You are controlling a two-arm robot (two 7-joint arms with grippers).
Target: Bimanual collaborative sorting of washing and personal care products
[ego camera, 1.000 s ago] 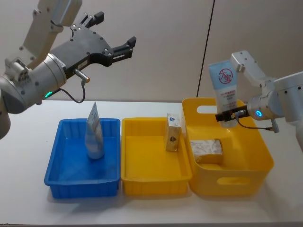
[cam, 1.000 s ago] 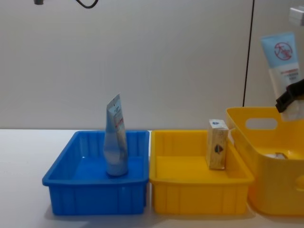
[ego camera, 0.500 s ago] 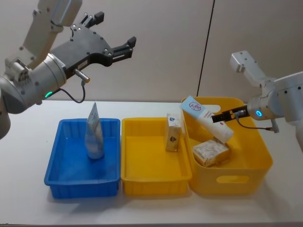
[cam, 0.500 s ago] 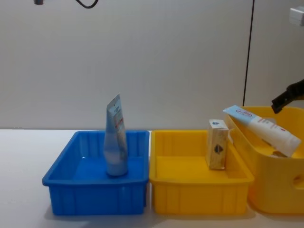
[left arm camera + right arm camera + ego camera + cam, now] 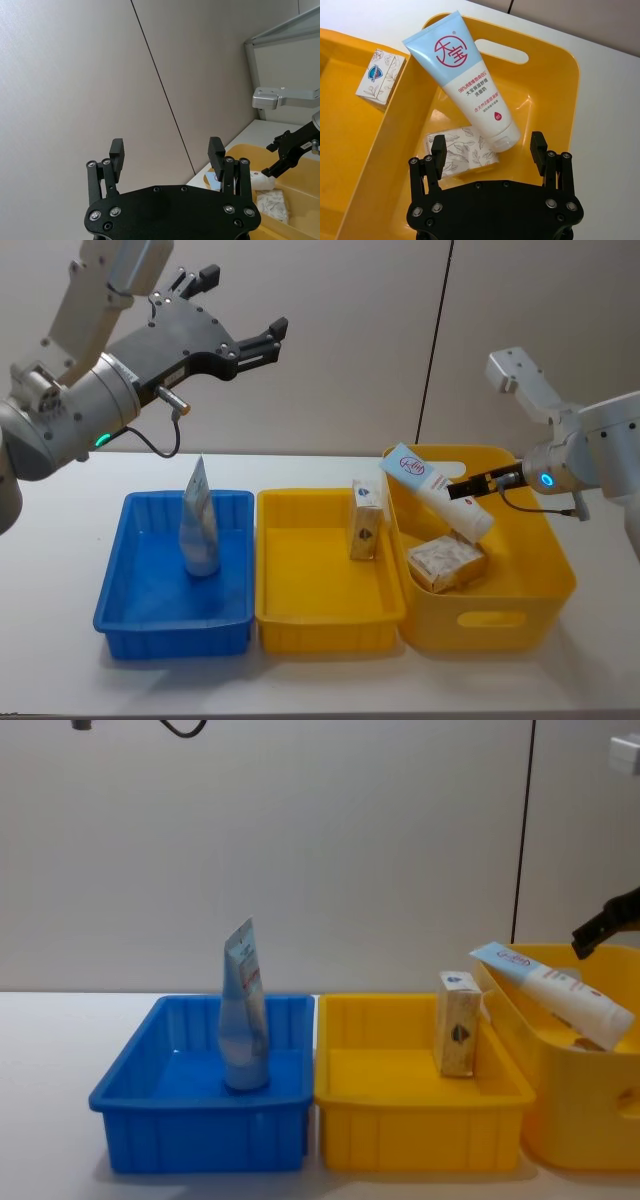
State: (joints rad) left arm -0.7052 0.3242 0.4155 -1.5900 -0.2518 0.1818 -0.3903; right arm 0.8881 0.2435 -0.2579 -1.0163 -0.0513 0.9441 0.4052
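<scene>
On the counter [image 5: 40,540], a pale-blue tube [image 5: 199,522] stood upright in the blue tray [image 5: 120,590], and a carton [image 5: 366,520] stood in the yellow tray [image 5: 300,620]. In the tub [image 5: 560,580], a white tube [image 5: 437,491] leaned over a second carton [image 5: 446,561]. The right tool [image 5: 462,489] hovered just above it, fingers apart. The left tool [image 5: 245,315] hung high, fingers spread.
</scene>
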